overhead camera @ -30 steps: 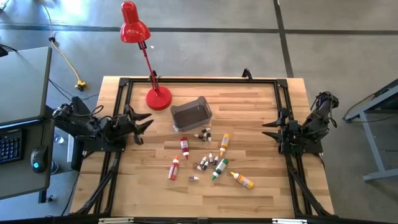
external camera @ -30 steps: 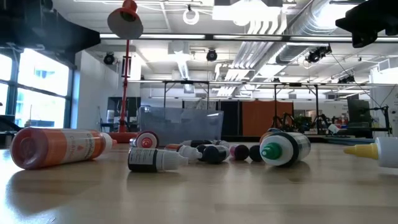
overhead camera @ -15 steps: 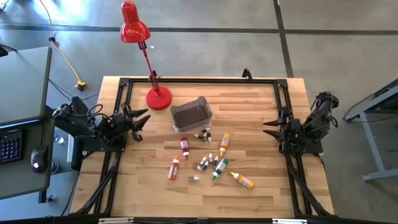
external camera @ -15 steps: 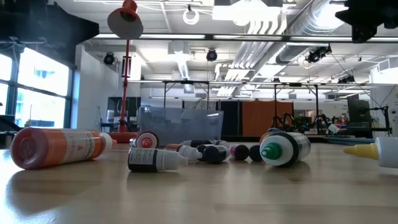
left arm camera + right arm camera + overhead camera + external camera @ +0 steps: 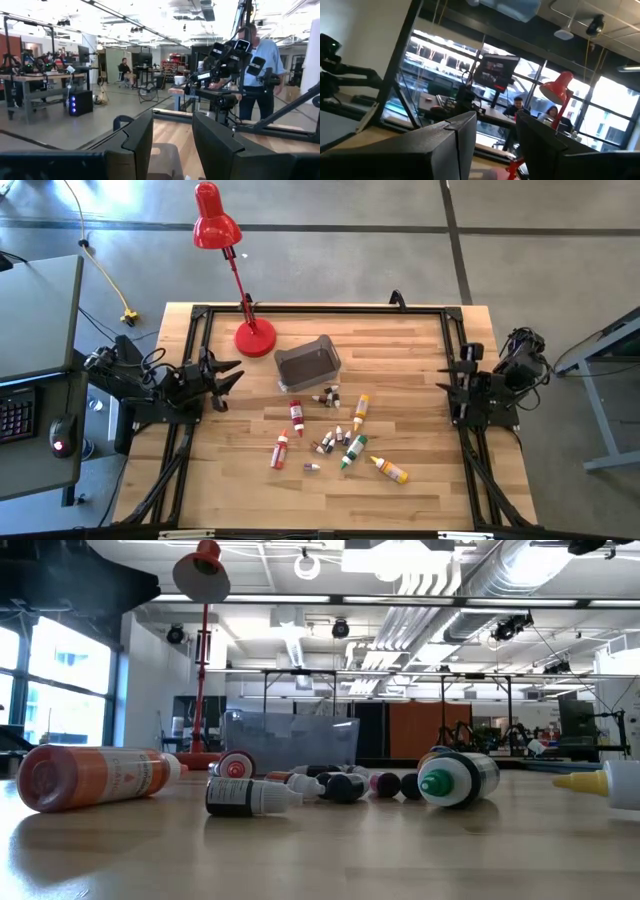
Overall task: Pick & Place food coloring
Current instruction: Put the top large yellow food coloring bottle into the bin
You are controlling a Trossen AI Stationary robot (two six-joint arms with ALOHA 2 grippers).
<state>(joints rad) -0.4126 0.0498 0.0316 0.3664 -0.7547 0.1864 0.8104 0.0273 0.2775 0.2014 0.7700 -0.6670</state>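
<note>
While both arms are at opposite edges of the pale wooden slatted worktop [image 5: 420, 350], you have the whole middle of it free — that looks like the reason they are held so far out. Your left hand [image 5: 226, 375] hangs over the left edge, pointing inward, and its wrist view shows the two dark fingers [image 5: 137, 140] standing apart with nothing between them. Your right hand [image 5: 447, 375] is drawn in over the right edge, tilted up toward the room; its fingers [image 5: 465, 132] are likewise parted and empty.

Next in size, the red desk lamp with its round base [image 5: 255, 337] stands at the far left of the worktop, clear of any reach path. Just beside it sits the grey translucent plastic bin [image 5: 307, 363], open side up — I judge it to be the drop-off, set near the centre so either arm can get there.

Smallest, the small plastic squeeze bottles of food coloring [image 5: 340, 430] lie scattered on their sides in front of the bin, none in it yet: red ones [image 5: 297, 415] toward the left, a yellow one [image 5: 390, 470] nearest the right arm, tiny white-capped ones between.
</note>
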